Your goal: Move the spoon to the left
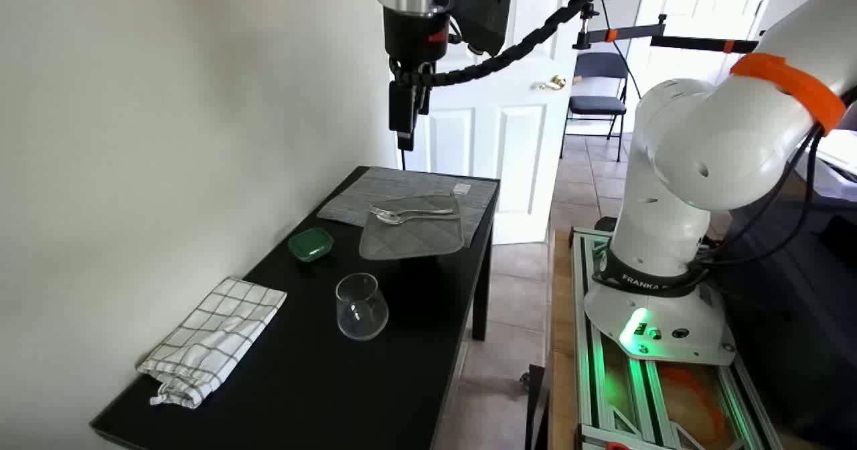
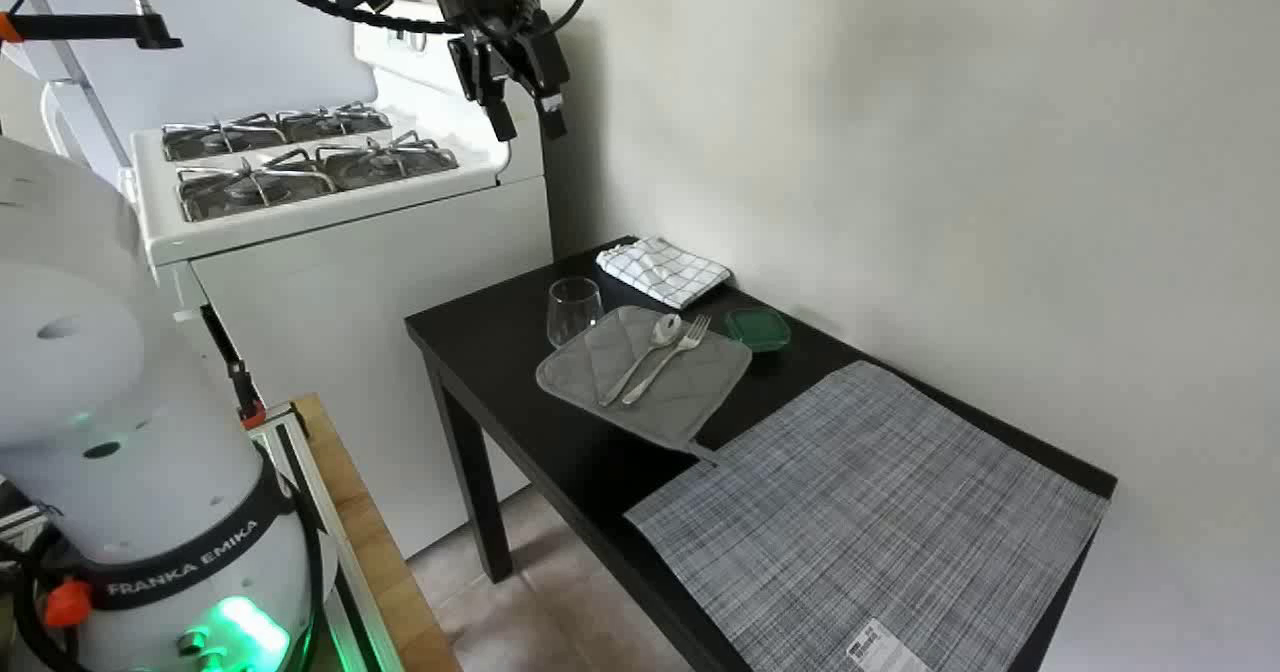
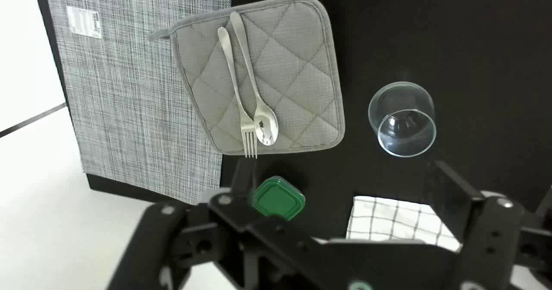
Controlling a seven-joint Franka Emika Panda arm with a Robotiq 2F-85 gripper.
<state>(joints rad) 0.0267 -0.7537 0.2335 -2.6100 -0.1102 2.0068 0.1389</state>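
The silvery spoon (image 3: 266, 125) lies on a grey quilted pot holder (image 3: 297, 78), right beside a fork (image 3: 233, 76). It also shows in both exterior views (image 1: 416, 218) (image 2: 664, 332). In the wrist view its bowl is toward the bottom and its handle toward the top. The fork's tines touch or nearly touch the bowl. My gripper (image 2: 528, 134) is open and empty, high above the table. Its fingers show wide apart in the wrist view (image 3: 340, 164), and it also shows in an exterior view (image 1: 414, 130). Nothing hides the spoon in the wrist view.
A gray woven mat (image 3: 142, 87) lies beside the pot holder. A clear glass (image 1: 361, 309), a green-lidded container (image 1: 310, 244) and a folded checked cloth (image 1: 214, 339) stand on the black table (image 1: 335, 390). A wall runs along the table. A white stove (image 2: 370, 272) stands at one end.
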